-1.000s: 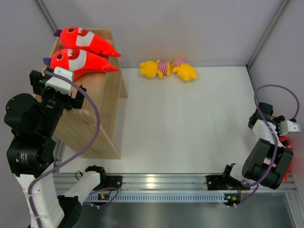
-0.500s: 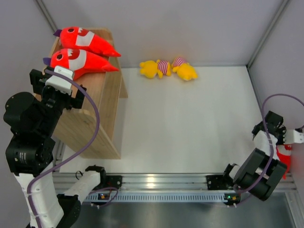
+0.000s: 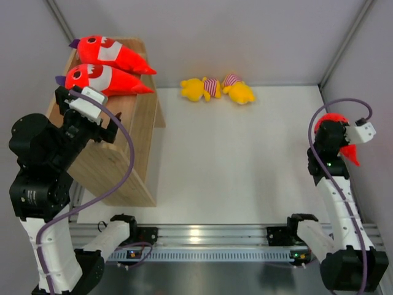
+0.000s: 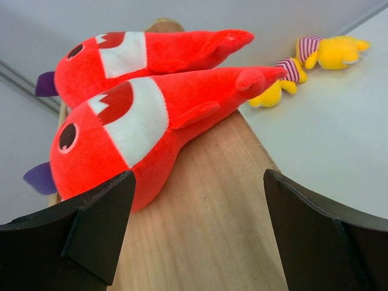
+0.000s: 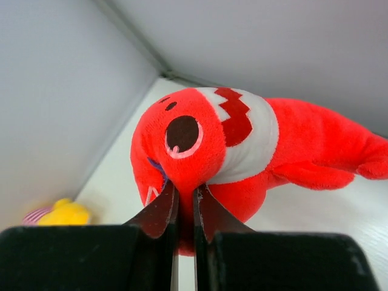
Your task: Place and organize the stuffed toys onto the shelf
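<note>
Two red plush sharks lie side by side on top of the wooden shelf (image 3: 120,153), one at the back (image 3: 113,54) and one in front (image 3: 104,78). My left gripper (image 4: 197,176) hovers open over the shelf's wood (image 4: 212,236), just short of the nearer shark (image 4: 145,121). At the right, my right gripper (image 5: 185,197) is shut on the snout of a third red shark (image 5: 291,139), held up off the table beside the right wall (image 3: 331,120). Two yellow striped plush toys (image 3: 198,89) (image 3: 239,92) lie on the white table by the back wall.
The shelf leans at the far left against the left wall. Grey walls close the table at the back and on both sides. A metal rail (image 3: 202,236) with the arm bases runs along the near edge.
My right gripper has shut on the third shark and lifted it from the right table edge up and inward. The left gripper has crept slightly to the right.
</note>
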Controlling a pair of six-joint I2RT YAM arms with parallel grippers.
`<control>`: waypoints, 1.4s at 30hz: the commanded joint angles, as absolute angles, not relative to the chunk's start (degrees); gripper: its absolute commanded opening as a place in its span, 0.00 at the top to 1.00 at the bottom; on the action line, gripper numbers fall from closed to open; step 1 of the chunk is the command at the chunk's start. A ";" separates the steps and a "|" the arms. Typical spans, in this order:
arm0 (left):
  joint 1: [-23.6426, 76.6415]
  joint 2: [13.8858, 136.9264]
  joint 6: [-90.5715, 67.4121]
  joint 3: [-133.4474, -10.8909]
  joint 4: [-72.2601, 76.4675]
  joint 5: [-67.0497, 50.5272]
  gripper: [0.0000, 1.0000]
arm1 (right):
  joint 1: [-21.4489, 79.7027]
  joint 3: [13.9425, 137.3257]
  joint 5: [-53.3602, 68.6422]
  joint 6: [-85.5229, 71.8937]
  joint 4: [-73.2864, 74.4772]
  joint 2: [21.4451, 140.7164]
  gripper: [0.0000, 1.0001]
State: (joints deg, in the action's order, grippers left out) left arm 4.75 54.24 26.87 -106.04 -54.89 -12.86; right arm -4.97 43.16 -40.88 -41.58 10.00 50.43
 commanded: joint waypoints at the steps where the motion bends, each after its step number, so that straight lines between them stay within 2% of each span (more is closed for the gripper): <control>1: 5.19 53.70 25.49 -105.47 -58.01 -22.76 0.07 | 5.42 50.25 -45.78 -39.64 7.65 49.57 1.00; 6: 5.27 55.19 25.31 -105.12 -57.92 -26.01 0.06 | 27.45 57.82 -51.76 -35.25 4.76 52.03 1.00; 9: 5.19 56.33 25.05 -106.08 -57.92 -29.61 0.02 | 39.41 63.35 -53.87 -31.21 0.81 54.83 1.00; 18: 5.27 62.31 26.89 -109.07 -58.01 -29.88 0.01 | 65.01 78.11 -53.09 -15.39 -8.43 65.90 1.00; 30: 5.36 66.62 26.63 -112.94 -57.83 -39.71 0.01 | 78.74 90.52 -51.07 -2.83 -21.88 78.65 1.00; 42: 6.06 67.68 25.05 -116.19 -57.66 -43.93 0.01 | 82.18 99.14 -45.62 -5.36 -20.04 86.40 1.00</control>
State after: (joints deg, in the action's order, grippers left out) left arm 5.72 67.48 26.02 -113.80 -58.41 -39.51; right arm 80.97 95.48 -48.36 -4.51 -17.93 86.30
